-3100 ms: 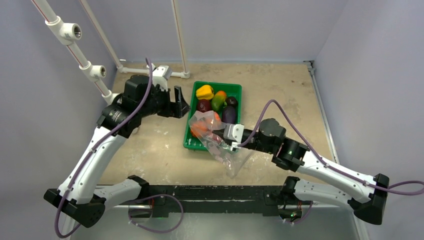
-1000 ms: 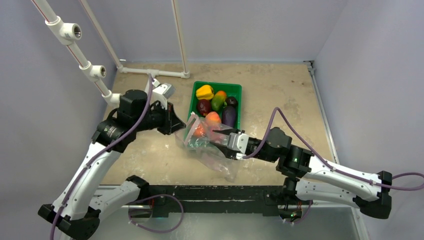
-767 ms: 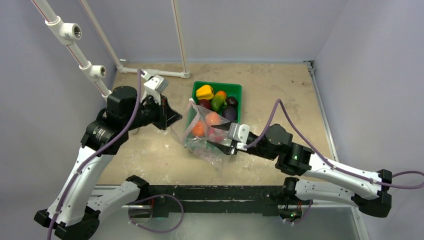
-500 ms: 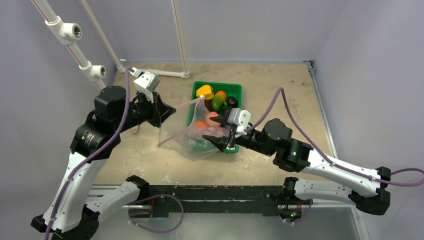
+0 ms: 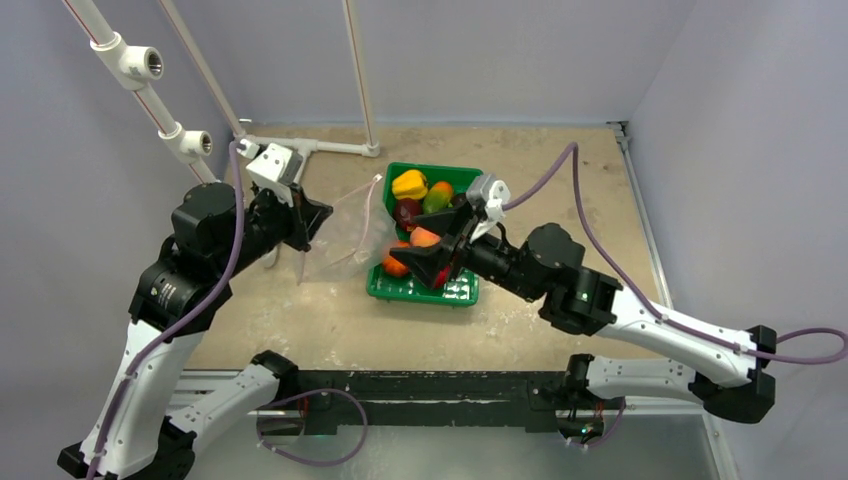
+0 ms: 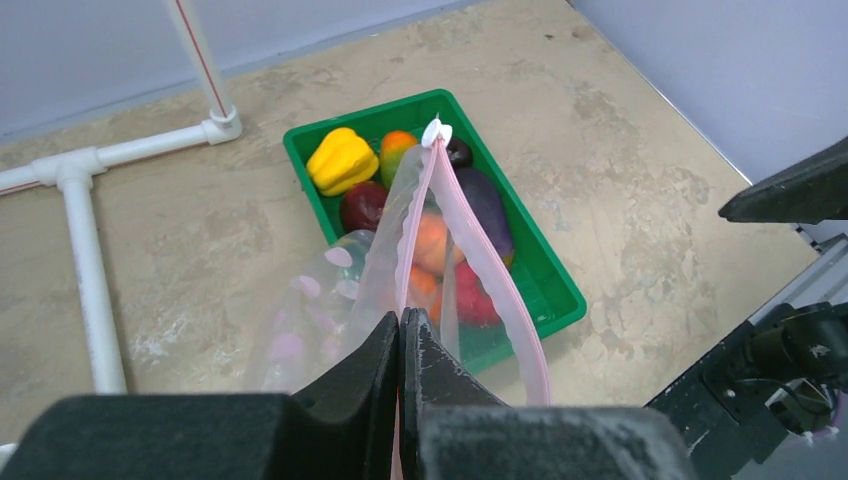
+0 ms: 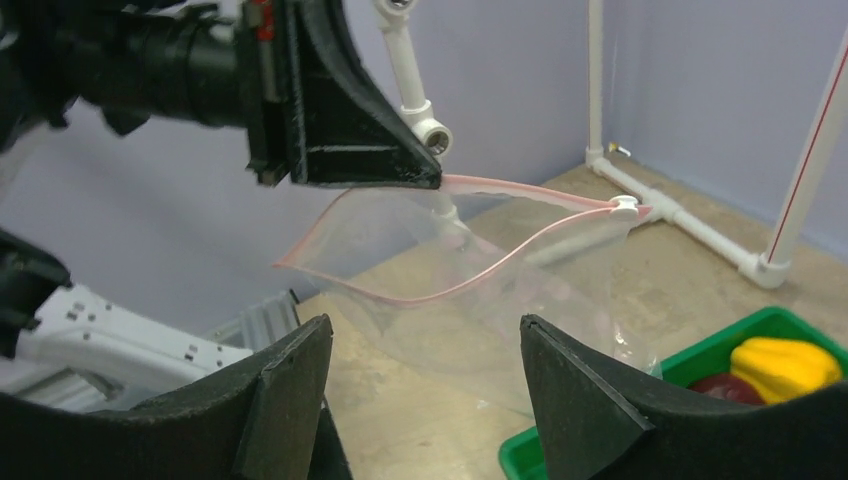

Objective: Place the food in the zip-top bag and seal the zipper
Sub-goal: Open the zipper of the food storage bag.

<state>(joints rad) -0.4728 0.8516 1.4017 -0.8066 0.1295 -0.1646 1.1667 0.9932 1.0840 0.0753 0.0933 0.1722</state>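
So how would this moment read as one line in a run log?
left gripper: shut on zipper, zip-top bag lifted, mouth open | right gripper: open, empty, facing mouth | toy food: in green tray

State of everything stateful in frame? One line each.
zip-top bag: held aloft, mouth open, no food visible inside
zipper: unsealed
left hand: shut on the bag's mouth edge
right hand: open, empty, facing the bag mouth
food: in the green tray
green tray: upright
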